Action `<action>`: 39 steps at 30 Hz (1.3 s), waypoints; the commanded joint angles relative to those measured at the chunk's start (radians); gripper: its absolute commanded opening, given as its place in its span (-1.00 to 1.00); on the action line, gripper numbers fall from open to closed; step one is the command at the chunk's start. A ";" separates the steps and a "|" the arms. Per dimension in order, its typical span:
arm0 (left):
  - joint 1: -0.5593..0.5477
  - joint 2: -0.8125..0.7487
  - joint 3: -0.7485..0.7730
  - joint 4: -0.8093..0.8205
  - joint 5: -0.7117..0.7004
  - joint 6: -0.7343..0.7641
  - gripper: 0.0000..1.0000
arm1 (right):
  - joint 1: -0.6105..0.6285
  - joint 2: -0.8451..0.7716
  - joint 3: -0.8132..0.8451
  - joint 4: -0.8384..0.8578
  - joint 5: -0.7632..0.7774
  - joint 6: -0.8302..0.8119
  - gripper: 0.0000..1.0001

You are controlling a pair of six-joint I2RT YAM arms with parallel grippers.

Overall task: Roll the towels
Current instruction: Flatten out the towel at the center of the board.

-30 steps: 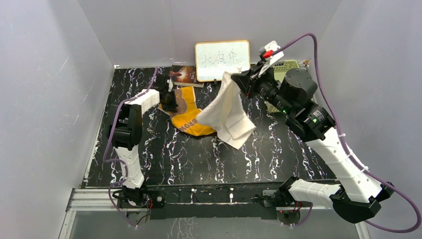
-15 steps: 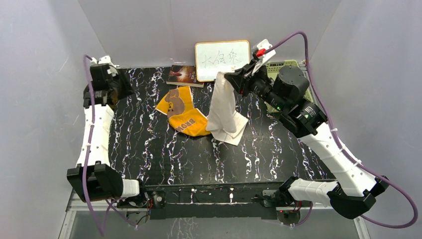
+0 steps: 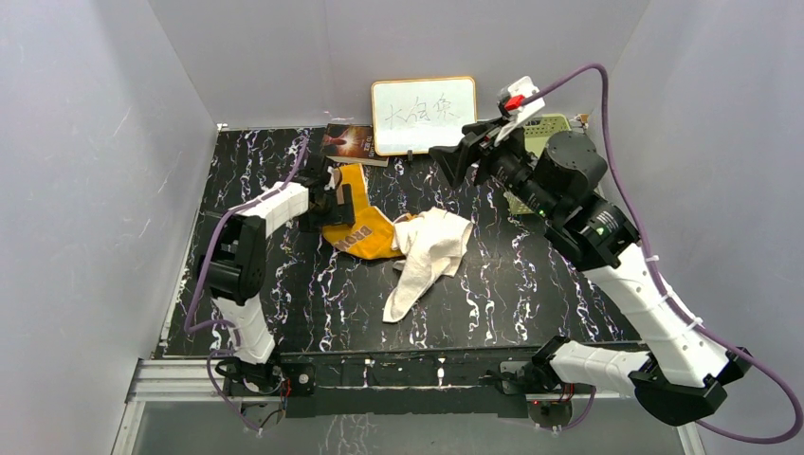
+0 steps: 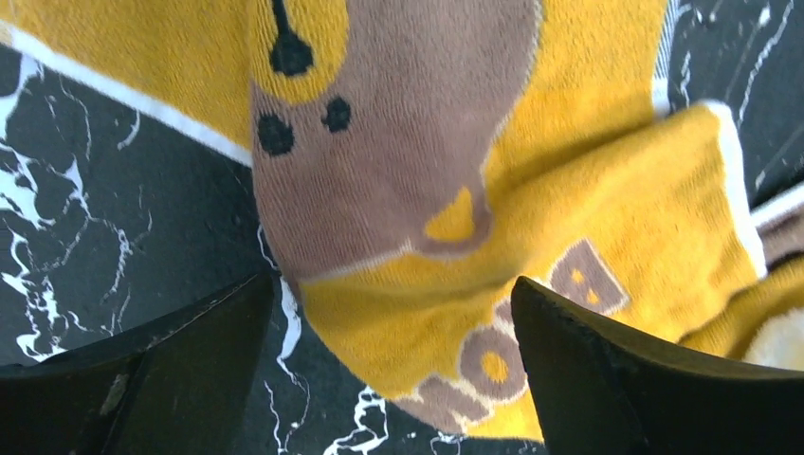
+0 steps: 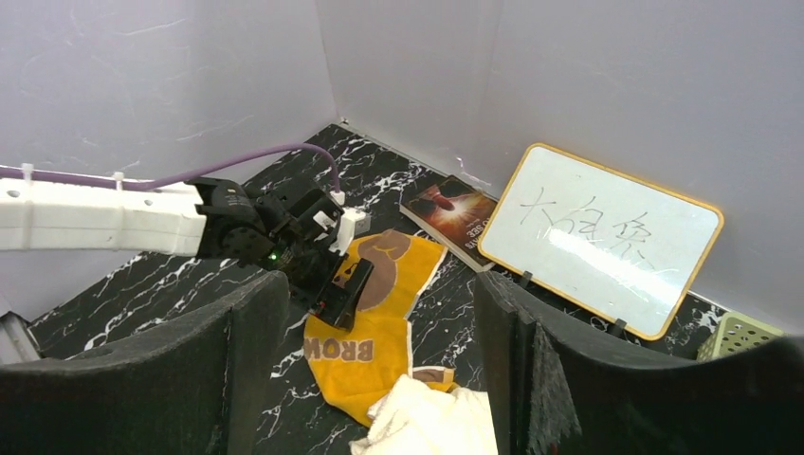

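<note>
The cream-white towel (image 3: 429,248) lies crumpled on the black marbled table (image 3: 531,284), one end trailing toward the front; it shows in the right wrist view too (image 5: 441,422). It overlaps the right edge of the orange-yellow towel (image 3: 368,235), which is rumpled and folded over, with a brown bear print (image 4: 569,171) (image 5: 384,332). My left gripper (image 3: 337,204) (image 4: 393,365) (image 5: 343,289) stands open, low over that towel's left edge, gripping nothing. High above the table's back, my right gripper (image 3: 453,161) (image 5: 379,365) is open and empty.
A white board with an orange frame (image 3: 424,114) (image 5: 602,237) leans on the back wall. A dark-covered book (image 3: 349,142) (image 5: 446,209) lies to its left. A green basket (image 3: 542,126) (image 5: 749,336) sits at the back right, behind the right arm. Grey walls close in three sides.
My right gripper opened and the cream towel dropped from it onto the table. The left arm shifted slightly over the orange towel and opened.
</note>
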 commanded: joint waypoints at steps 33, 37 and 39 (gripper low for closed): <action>0.310 -0.647 -0.071 -0.386 -0.039 -0.009 0.97 | -0.105 0.162 -0.383 -0.107 0.023 0.145 0.78; 0.062 -0.628 -0.067 -0.302 0.112 -0.117 0.97 | -0.159 0.197 -0.435 -0.121 -0.011 0.189 0.75; -0.089 -0.619 -0.124 -0.226 0.108 -0.197 0.97 | -0.191 0.215 -0.452 -0.118 -0.025 0.212 0.70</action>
